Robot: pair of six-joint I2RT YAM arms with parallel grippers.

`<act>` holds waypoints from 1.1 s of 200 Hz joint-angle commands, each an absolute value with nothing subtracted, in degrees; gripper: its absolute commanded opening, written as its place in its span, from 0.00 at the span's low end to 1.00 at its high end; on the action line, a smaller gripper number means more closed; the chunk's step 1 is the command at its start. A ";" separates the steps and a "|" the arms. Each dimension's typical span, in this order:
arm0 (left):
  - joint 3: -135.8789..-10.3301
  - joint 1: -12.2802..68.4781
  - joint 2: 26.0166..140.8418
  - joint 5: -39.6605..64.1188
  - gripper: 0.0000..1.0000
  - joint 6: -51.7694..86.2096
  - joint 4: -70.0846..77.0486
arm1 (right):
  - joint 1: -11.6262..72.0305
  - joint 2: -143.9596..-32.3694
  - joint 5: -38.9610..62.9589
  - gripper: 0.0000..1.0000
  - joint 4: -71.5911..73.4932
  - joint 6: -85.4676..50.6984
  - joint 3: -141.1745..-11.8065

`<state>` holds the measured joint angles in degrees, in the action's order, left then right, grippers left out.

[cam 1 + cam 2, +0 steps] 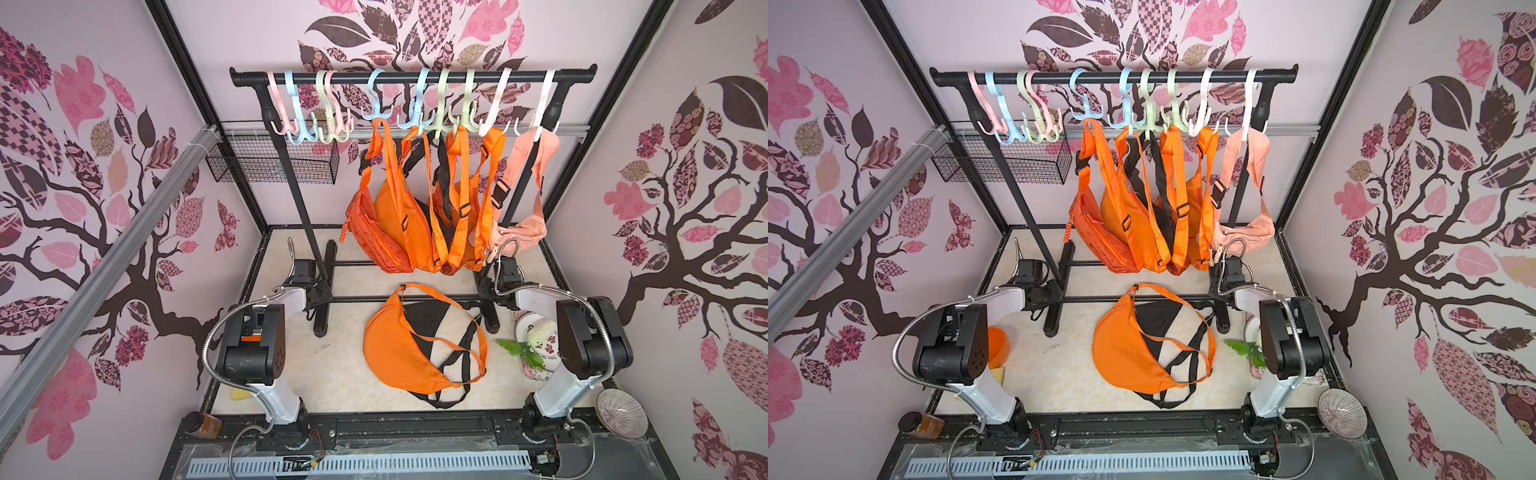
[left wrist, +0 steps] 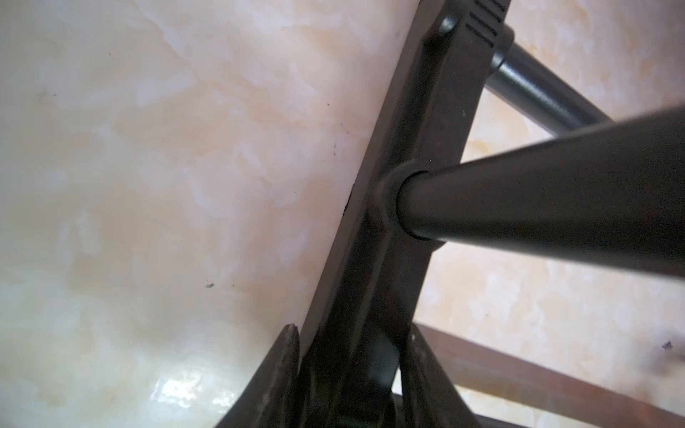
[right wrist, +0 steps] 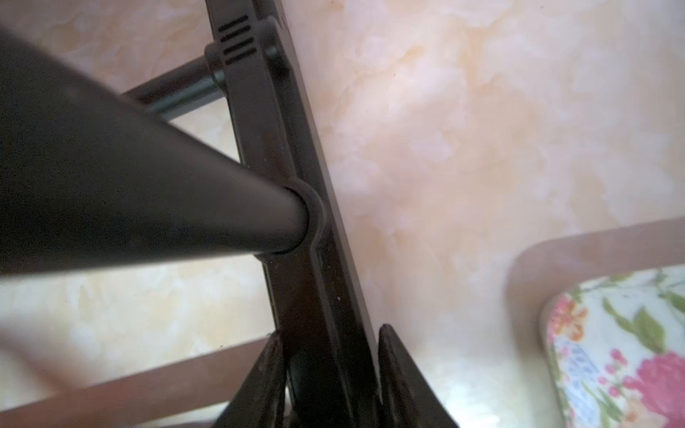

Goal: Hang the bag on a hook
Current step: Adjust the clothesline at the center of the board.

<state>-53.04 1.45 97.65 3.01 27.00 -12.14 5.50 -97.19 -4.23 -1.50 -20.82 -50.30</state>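
While the orange bag point(image 1: 395, 357) lies loose, left tool point(image 2: 352, 331) and right tool point(image 3: 330, 329) each clasp a rack foot point(image 2: 437, 92), half-closed.

Both top views are bright and evenly lit, lines bending at the edges. In the wrist views the near pole point(image 2: 556, 207) is blurred; glare lies on the floor point(image 2: 174, 392)

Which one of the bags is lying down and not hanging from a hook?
The orange half-moon bag with black straps: it lies flat on the floor in front of the rack, while all other bags hang from hooks.
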 commanded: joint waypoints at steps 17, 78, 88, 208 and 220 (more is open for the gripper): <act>-50.02 3.00 94.71 5.69 0.20 34.94 -12.96 | 5.54 -95.27 -5.03 0.18 -9.46 -29.53 -44.62; -49.06 3.51 92.58 5.61 0.22 34.92 -13.31 | 5.56 -91.70 -6.47 0.30 -11.27 -29.36 -44.65; -49.39 3.47 92.09 5.54 0.30 34.83 -13.96 | 5.54 -91.10 -6.51 0.40 -12.05 -28.95 -45.03; -49.13 9.45 71.84 4.83 0.59 34.42 -24.13 | 5.91 -71.05 -3.66 0.86 -21.12 -27.25 -44.13; -46.86 12.77 69.79 3.88 0.59 34.56 -24.42 | 7.26 -68.60 -3.68 0.86 -21.14 -27.87 -42.04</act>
<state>-50.28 8.67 72.95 4.25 34.37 -22.28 5.69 -73.36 -4.54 -17.96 -27.03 -44.75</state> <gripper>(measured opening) 0.588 0.860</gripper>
